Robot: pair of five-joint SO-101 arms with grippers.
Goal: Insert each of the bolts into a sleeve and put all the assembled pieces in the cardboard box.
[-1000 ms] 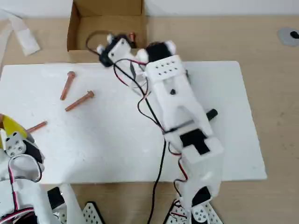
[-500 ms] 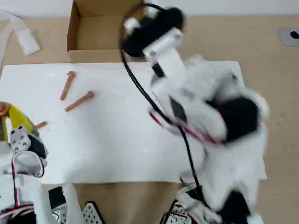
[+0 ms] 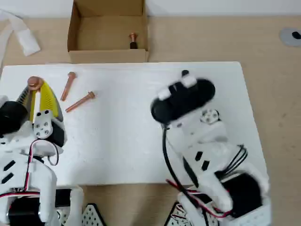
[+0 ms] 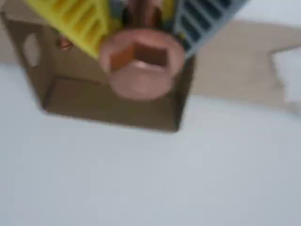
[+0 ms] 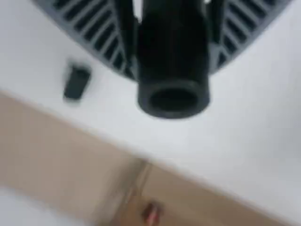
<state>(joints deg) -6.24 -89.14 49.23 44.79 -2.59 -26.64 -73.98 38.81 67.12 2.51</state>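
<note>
The cardboard box (image 3: 71, 30) stands behind the board (image 3: 117, 136), an assembled piece (image 3: 133, 41) inside it. A bolt (image 3: 68, 86) lies on the board's left part, a second bolt (image 3: 80, 102) just beside it

Light wooden tabletop (image 3: 273, 70) bearing a white board (image 3: 117, 136); white tape strip (image 3: 24, 41) far left, grey disc (image 3: 289, 36) far right.
</note>
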